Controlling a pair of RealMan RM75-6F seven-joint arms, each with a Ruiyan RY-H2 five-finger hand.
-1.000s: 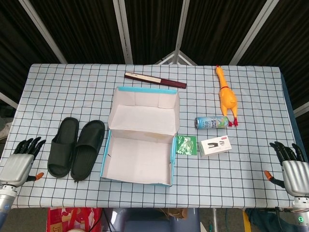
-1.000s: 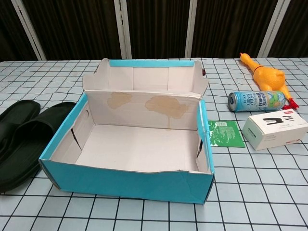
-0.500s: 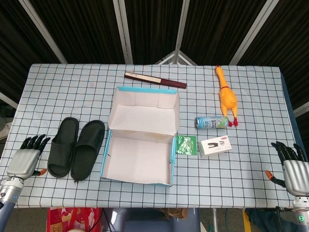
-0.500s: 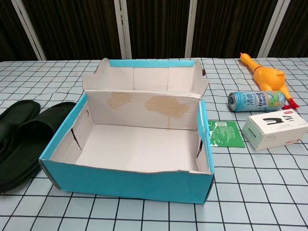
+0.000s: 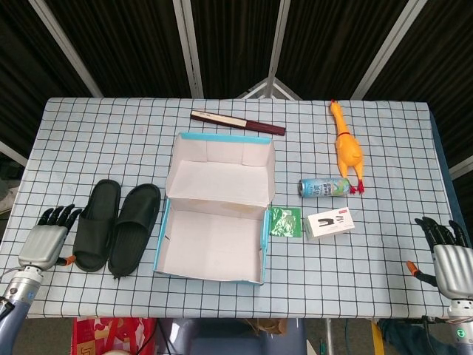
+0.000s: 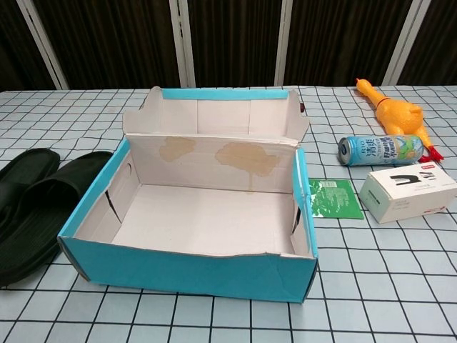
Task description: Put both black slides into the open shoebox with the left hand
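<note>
Left robot hand [image 5: 46,240]: fingers spread, empty, at the worktop's near edge. Black slides [image 5: 117,226]: paired flat just beside it, toward the open shoebox [image 5: 214,222], which lies beyond them, empty.

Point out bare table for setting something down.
Free: the far-left corner behind the slides; the near-right stretch between the white box and right hand. Crowded: right of the shoebox, around the can.

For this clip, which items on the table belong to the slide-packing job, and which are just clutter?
Job: two black slides, open shoebox, left hand.
Lying about: rubber chicken, drink can, green packet, small white box, dark flat stick.
</note>
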